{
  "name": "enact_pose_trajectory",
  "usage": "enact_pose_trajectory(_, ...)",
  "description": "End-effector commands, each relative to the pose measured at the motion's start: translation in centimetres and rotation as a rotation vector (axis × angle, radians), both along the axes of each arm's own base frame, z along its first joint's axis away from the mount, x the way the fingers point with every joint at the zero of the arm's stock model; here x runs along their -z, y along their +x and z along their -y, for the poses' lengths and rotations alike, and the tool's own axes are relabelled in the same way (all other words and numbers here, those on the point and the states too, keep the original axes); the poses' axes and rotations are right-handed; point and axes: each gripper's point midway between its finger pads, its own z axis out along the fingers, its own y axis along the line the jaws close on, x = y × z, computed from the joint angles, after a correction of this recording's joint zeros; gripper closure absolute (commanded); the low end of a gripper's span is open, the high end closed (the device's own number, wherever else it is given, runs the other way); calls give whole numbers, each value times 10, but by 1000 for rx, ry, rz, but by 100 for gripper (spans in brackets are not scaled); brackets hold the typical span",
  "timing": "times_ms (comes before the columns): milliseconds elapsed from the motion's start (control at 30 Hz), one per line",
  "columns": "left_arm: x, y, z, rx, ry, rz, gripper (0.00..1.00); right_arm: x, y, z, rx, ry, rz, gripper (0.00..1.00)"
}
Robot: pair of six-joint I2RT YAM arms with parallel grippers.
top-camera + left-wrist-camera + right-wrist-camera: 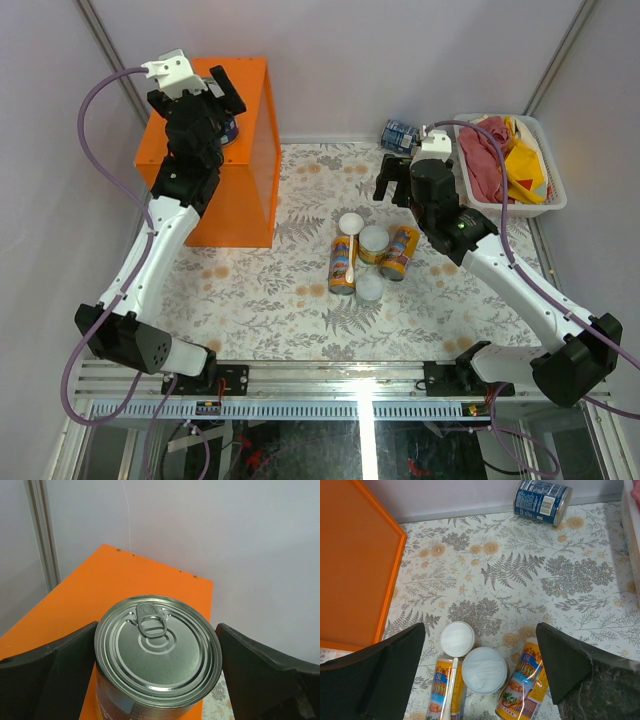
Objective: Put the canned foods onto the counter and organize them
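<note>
left gripper [156, 630] flanking silver-topped can [157, 652] on counter [150, 580], grip unclear, wall [225, 530] ahead, right gripper [480, 627] spread, clustered cans [484, 670] between fingers [380, 670], bare mat [520, 580] ahead to blue can [542, 501]

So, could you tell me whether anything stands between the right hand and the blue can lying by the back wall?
Nothing visible does. Only bare patterned tabletop lies between the right hand and the blue can; the other cans sit under the hand, away from that path.
</note>
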Motion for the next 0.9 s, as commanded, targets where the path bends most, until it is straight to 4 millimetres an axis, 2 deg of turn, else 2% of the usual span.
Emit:
enact_pose_trajectory(0, 2, 1, -10, -34, -23, -36, 10, -33, 7, -5, -3, 70, 86, 0)
enact_pose_trajectory(200, -4, -8, -8, -3, -33, -25, 7, -30, 5, -4, -1, 75, 87, 0)
enact_pose_trajectory(300, -5, -6, -9, -8, -19, -45, 8, -29, 5, -5, -6, 79, 85, 0)
enact_pose_trajectory(567, 3, 6, -23, -69, -28, -93, 26, -31, 5, -8, -12, 99, 87, 0)
enact_pose_trajectory(867, 9, 23, -48, -165, -52, -117, 29, -31, 7, -10, -12, 108, 90, 0)
